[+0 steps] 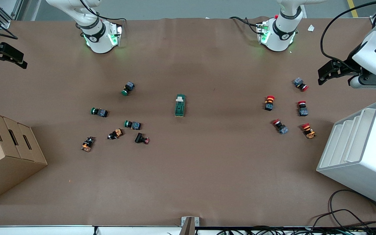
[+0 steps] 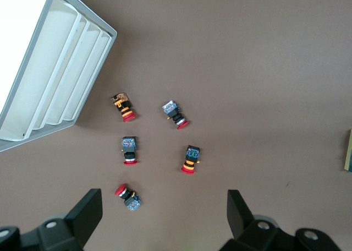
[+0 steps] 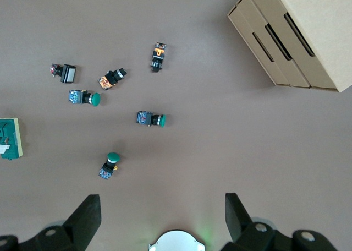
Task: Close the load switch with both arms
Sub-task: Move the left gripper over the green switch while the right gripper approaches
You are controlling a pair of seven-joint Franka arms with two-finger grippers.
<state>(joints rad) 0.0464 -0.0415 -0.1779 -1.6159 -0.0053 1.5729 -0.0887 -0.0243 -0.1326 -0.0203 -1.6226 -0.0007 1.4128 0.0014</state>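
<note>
Status: task not started, as far as the views show.

The load switch [image 1: 180, 105] lies alone at the centre of the front view on the brown table [image 1: 188, 182], its cream lever end toward the arms' bases. Nothing touches it. Whether the lever is open or closed cannot be read at this range.

The left gripper [image 1: 333, 72] hangs at the upper right edge of the front view, over the table near the white tiered tray [image 1: 361, 153], well apart from the switch. Its jaws stand wide with nothing between them; its wrist view shows the fingers [image 2: 88, 215] spread above a cluster of red-capped push buttons [image 2: 190, 159].

The right gripper [image 1: 7, 54] hangs at the upper left edge, above the cardboard box [image 1: 5, 153]. Its jaws are likewise wide and empty, over green-capped push buttons [image 3: 149, 119]; the switch shows only at the edge of that wrist view.

Remaining, in my judgement: both approaches, bracing of the body, and the closing of the lever.
</note>
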